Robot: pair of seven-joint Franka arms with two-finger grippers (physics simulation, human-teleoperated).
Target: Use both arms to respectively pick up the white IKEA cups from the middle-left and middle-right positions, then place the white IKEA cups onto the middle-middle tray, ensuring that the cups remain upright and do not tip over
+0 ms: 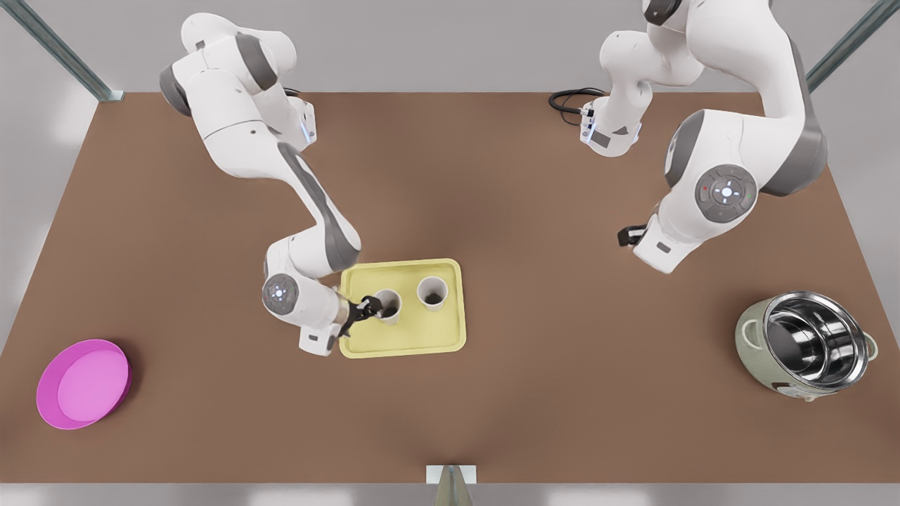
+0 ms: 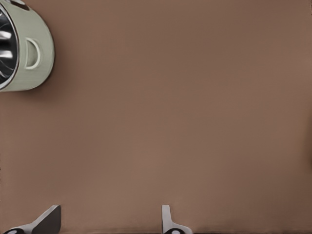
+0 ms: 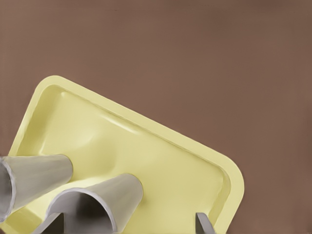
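Two white IKEA cups stand upright on the pale-yellow tray (image 1: 450, 337) at the table's middle. One cup (image 1: 387, 307) is nearer the front view's left and the other cup (image 1: 432, 292) is beside it. My right gripper (image 1: 365, 308) reaches in from the front view's left. In the right wrist view it is open (image 3: 129, 226) around the near cup (image 3: 105, 200): one finger is at the cup's side and the other stands apart from it. The second cup (image 3: 36, 178) and the tray (image 3: 170, 161) lie beyond. My left gripper (image 1: 628, 235) waits, open (image 2: 109, 222) and holding nothing, over bare table at the front view's right.
A green rice cooker (image 1: 805, 344) with a steel bowl sits near the front view's right edge, and the left wrist view catches its side (image 2: 24, 53). A round magenta dish (image 1: 83, 383) lies at the lower left. Black cables lie at the back.
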